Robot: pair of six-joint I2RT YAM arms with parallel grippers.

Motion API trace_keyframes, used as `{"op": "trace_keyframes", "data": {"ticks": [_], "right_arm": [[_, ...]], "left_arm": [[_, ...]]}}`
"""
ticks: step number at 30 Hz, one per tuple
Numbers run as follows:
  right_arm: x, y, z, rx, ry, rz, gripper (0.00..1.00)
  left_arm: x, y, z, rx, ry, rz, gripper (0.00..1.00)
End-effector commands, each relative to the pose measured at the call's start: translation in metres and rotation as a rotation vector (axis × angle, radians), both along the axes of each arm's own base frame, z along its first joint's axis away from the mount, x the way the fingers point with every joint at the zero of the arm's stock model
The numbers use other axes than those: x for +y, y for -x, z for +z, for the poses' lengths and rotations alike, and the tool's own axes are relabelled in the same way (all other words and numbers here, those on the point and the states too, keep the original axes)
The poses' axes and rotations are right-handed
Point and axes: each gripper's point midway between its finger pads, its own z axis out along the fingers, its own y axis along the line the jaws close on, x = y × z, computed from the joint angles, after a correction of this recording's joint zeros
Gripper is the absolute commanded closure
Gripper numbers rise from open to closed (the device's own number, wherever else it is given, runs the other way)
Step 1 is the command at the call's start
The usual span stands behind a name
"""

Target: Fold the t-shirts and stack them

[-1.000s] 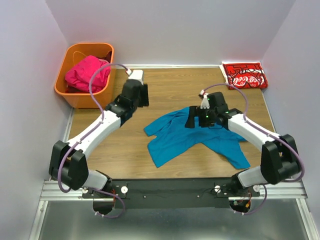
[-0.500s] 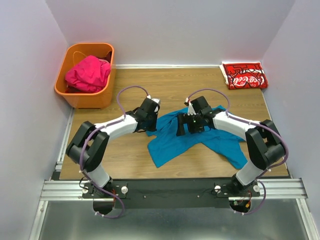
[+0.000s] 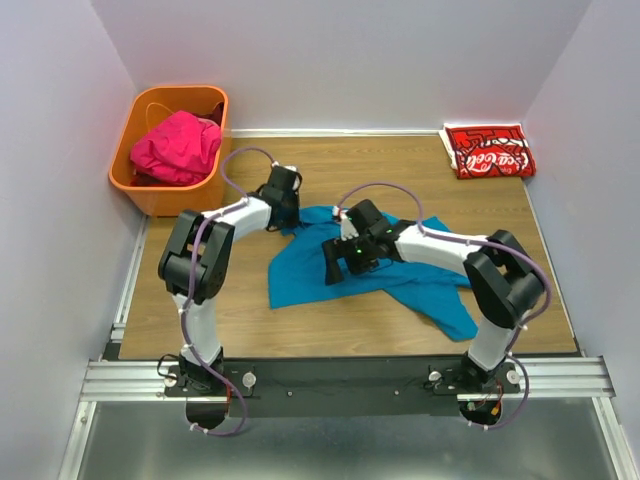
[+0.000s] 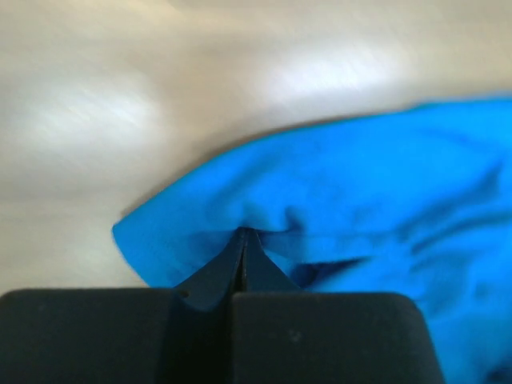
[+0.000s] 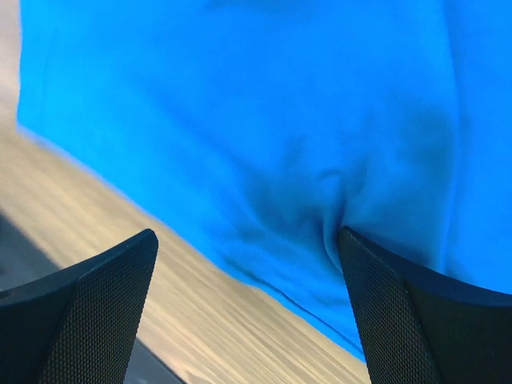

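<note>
A teal-blue t-shirt (image 3: 298, 278) lies crumpled across the middle of the wooden table. My left gripper (image 3: 290, 215) is at the shirt's far left corner. In the left wrist view its jaws (image 4: 242, 234) are shut, with a fold of the blue cloth (image 4: 336, 192) pinched at their tips. My right gripper (image 3: 332, 266) hovers open over the shirt's middle. One of its fingers (image 5: 400, 320) presses into the cloth (image 5: 264, 120), the other is over bare wood. A folded red t-shirt (image 3: 490, 152) with white script lies at the back right. A magenta-pink t-shirt (image 3: 178, 147) is bunched in the basket.
The orange plastic basket (image 3: 200, 195) stands at the back left corner, close to the left arm's elbow. White walls close in the table on three sides. Both arms' cables loop above the shirt.
The left gripper swung in from near the basket, came down on the blue shirt's edge and shut on it. The right arm and the shirt have shifted left; the right gripper stayed open.
</note>
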Motion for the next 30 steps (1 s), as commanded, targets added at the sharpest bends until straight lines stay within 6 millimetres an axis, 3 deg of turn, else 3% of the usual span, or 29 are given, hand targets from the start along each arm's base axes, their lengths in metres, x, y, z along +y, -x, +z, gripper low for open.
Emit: {"op": "trace_keyframes", "data": {"ticks": [1,3,5,8,11,12,14,15,16,17,18,19,20,21,22,24,25,30], "right_arm": [[0.027,0.045,-0.030,0.189,-0.007,0.137,0.00],[0.048,0.042,-0.020,0.182,-0.052,0.171,0.00],[0.060,0.043,-0.008,0.191,-0.099,0.196,0.00],[0.061,0.020,0.018,0.073,-0.093,0.141,0.00],[0.021,-0.026,0.050,-0.104,-0.020,-0.073,0.00],[-0.011,-0.046,0.062,-0.130,-0.020,-0.197,0.01],[-0.047,-0.060,0.071,-0.143,-0.022,-0.315,0.03],[-0.065,-0.066,0.073,-0.149,-0.018,-0.371,0.05],[-0.098,-0.073,0.077,-0.167,-0.005,-0.461,0.09],[-0.113,-0.076,0.077,-0.173,0.007,-0.503,0.11],[-0.134,-0.080,0.078,-0.179,0.017,-0.563,0.13],[-0.145,-0.079,0.075,-0.179,0.029,-0.590,0.15],[-0.157,-0.075,0.071,-0.175,0.044,-0.622,0.18],[-0.172,-0.076,0.068,-0.166,0.053,-0.669,0.21],[-0.180,-0.076,0.066,-0.160,0.058,-0.693,0.24],[-0.200,-0.074,0.058,-0.142,0.079,-0.777,0.37],[-0.212,-0.075,0.055,-0.143,0.098,-0.834,0.41],[-0.243,-0.074,0.032,-0.093,0.155,-0.946,0.70]], "left_arm": [[0.031,-0.026,-0.013,0.044,-0.120,0.043,1.00],[0.045,-0.041,-0.014,0.043,-0.152,0.062,1.00],[0.052,-0.067,-0.002,0.003,-0.152,0.097,1.00],[0.074,-0.098,0.021,-0.063,-0.140,0.163,0.98],[0.070,-0.114,0.056,-0.161,-0.116,0.146,0.77],[0.064,-0.112,0.072,-0.193,-0.103,0.128,0.67],[0.058,-0.107,0.088,-0.231,-0.089,0.112,0.58],[0.053,-0.101,0.094,-0.244,-0.087,0.099,0.55],[0.043,-0.085,0.106,-0.267,-0.087,0.070,0.53],[0.036,-0.077,0.111,-0.280,-0.082,0.049,0.53],[0.032,-0.061,0.103,-0.260,-0.089,0.026,0.53],[0.024,-0.050,0.106,-0.265,-0.084,0.004,0.53],[0.004,-0.034,0.118,-0.285,-0.064,-0.053,0.53],[-0.003,-0.022,0.115,-0.273,-0.063,-0.082,0.53],[-0.008,-0.004,0.101,-0.233,-0.067,-0.114,0.53],[-0.024,0.024,0.094,-0.188,-0.029,-0.177,0.55],[-0.022,0.041,0.075,-0.133,-0.033,-0.193,0.55],[-0.017,0.086,0.040,-0.010,-0.020,-0.236,0.61]]}}
